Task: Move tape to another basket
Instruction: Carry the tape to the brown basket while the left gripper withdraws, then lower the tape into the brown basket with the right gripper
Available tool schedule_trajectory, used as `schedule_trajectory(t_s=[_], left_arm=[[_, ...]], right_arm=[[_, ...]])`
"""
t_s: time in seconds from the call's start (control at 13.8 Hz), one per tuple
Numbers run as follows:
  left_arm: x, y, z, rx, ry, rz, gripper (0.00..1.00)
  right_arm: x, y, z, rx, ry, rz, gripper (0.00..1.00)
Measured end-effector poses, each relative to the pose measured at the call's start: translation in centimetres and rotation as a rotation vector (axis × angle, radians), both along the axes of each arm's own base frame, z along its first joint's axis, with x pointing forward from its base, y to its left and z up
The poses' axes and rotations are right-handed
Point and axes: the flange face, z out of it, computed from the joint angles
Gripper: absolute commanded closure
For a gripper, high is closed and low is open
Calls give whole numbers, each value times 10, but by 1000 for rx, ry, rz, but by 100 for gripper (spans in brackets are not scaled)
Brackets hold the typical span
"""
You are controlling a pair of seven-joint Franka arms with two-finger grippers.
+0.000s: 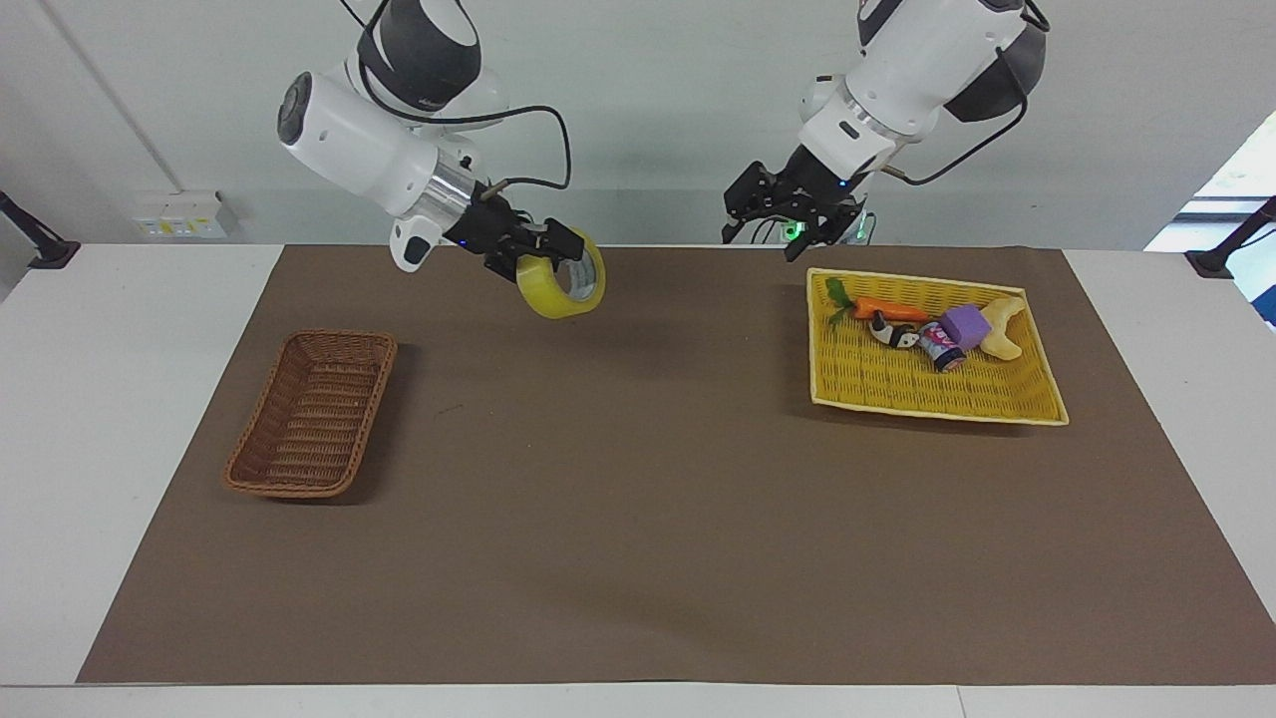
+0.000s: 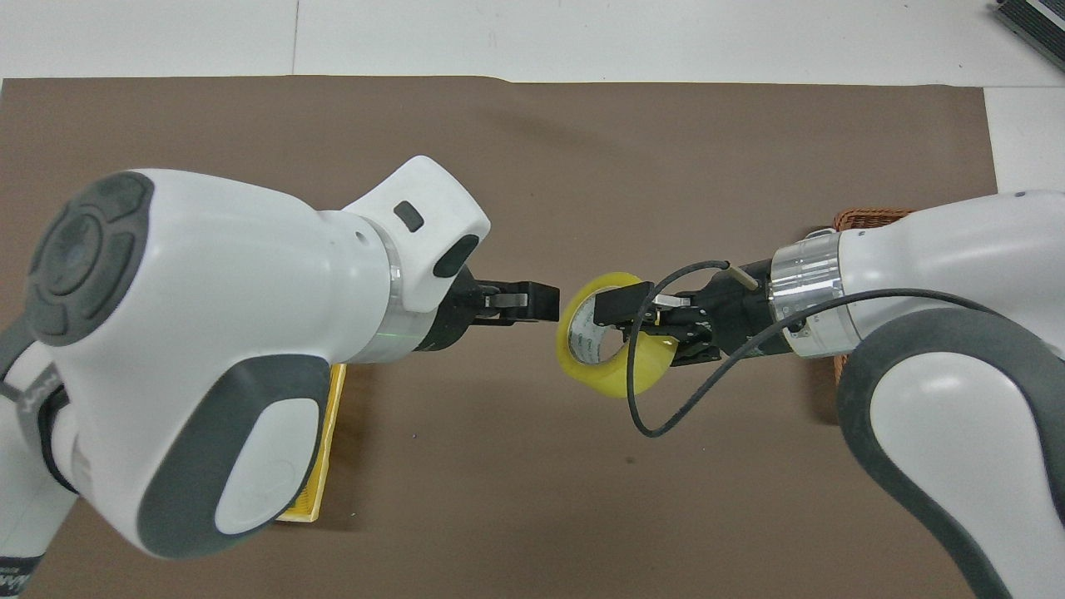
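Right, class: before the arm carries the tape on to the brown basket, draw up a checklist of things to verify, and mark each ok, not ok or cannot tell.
1. Right claw shut on the tape: ok.
2. Left claw open and apart from the tape: ok.
3. Tape held up over the brown mat, touching nothing else: ok.
4. Wicker basket holds nothing: ok.
5. Tape already over the basket: not ok, it is over the mat beside it.
6. Grip firm enough for the carry: cannot tell.

We make out faint print on the tape's (image 2: 601, 345) inner core, too small to read. A strap at the left arm's base bears letters, cut off and illegible.
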Motion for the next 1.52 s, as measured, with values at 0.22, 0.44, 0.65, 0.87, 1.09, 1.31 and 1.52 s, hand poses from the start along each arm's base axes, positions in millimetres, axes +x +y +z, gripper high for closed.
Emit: schedule_trajectory(t_s=[0.22, 0.44, 0.65, 0.87, 1.09, 1.31, 1.52], left_arm=[[17, 52, -8, 121, -1, 60, 0], [33, 107, -11, 179, -12, 119, 0], [44, 167, -14, 250, -38, 90, 0], [43, 225, -18, 323, -12, 43, 0], [38, 230, -12, 396, 3, -12, 0], [34, 226, -1, 436, 12, -51, 0], [32, 226, 1, 438, 18, -74, 0]], right_arm=[[-4, -93, 0, -86, -77, 84, 100], [-8, -151, -7, -244, -134, 187, 100], [-1, -187, -14, -551, -190, 316, 100], [32, -200, -61, -756, -230, 455, 100], [63, -205, -108, -958, -260, 632, 100], [76, -199, -130, -1032, -278, 729, 100], [80, -196, -139, -1100, -276, 820, 100]])
